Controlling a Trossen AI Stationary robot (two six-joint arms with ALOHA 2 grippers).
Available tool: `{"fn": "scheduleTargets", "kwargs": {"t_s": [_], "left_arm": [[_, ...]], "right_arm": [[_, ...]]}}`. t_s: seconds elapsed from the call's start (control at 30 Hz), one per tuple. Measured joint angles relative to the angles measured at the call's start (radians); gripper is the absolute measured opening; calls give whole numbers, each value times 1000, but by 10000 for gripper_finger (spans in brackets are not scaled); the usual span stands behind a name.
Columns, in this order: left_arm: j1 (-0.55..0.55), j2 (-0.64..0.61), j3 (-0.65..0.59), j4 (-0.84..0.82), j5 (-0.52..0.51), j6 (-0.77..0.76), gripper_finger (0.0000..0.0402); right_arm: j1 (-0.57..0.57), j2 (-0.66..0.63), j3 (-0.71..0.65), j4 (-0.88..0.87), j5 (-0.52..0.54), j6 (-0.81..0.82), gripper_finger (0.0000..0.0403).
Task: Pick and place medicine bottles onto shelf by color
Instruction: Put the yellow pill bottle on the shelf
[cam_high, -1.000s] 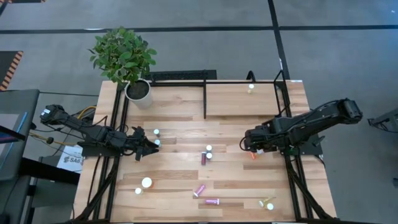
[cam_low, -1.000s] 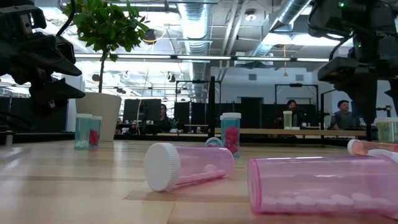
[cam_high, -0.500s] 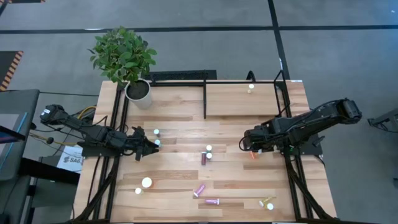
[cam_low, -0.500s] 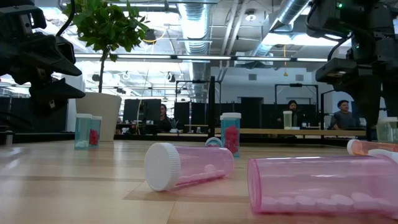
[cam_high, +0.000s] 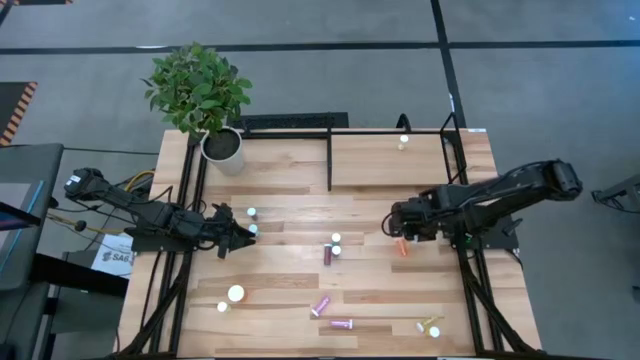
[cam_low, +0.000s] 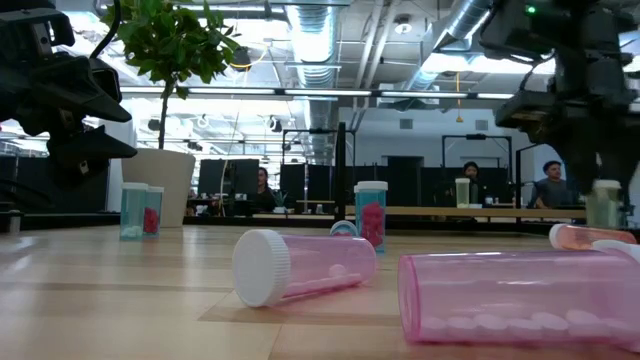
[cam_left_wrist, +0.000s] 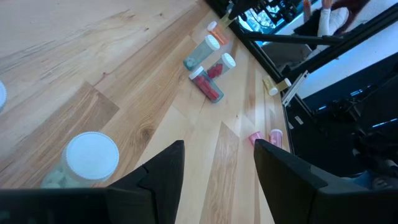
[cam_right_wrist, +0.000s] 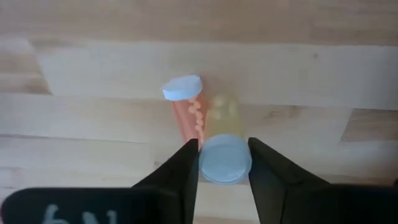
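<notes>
My right gripper (cam_high: 398, 232) is at the table's right, pointing down and shut on a small pale-yellow, white-capped medicine bottle (cam_right_wrist: 224, 155), which also shows in the low view (cam_low: 603, 205). An orange bottle (cam_right_wrist: 186, 109) lies on its side right beside it (cam_high: 402, 249). My left gripper (cam_left_wrist: 217, 162) waits open at the left (cam_high: 240, 235), next to two standing bottles (cam_high: 251, 213). The shelf (cam_high: 380, 165), light wood in a black frame, stands at the far edge with one yellow bottle (cam_high: 403, 142) on it. My right gripper pinches the pale-yellow bottle at its white cap (cam_right_wrist: 224, 163), one finger on each side of it. The fingers come from above, pointing down. The bottle stands upright below them; whether its base is off the table, I cannot tell.
More bottles are scattered mid-table: two upright caps and a maroon one (cam_high: 327, 256), a pink one (cam_high: 320, 306) and a magenta one (cam_high: 342, 324) lying near the front, a yellow one (cam_high: 430, 324) at front right, a larger white-capped one (cam_high: 236, 294) at front left. A potted plant (cam_high: 222, 145) stands far left.
My right gripper has shut on the pale-yellow bottle's cap and has shifted slightly toward the table's left with it. The orange bottle lying beside it now shows more fully.
</notes>
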Motion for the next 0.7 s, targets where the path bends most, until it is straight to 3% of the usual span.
{"fn": "scheduleTargets", "kwargs": {"t_s": [0.17, 0.4, 0.7], "left_arm": [[0, 0, 0, 0, 0, 0, 180], [0, 0, 0, 0, 0, 0, 180], [0, 0, 0, 0, 0, 0, 180]], "right_arm": [[-72, -5, 52, -80, 1, 33, 156], [-185, -5, 147, -183, 1, 71, 127], [-405, -5, 235, -225, 1, 274, 134]]}}
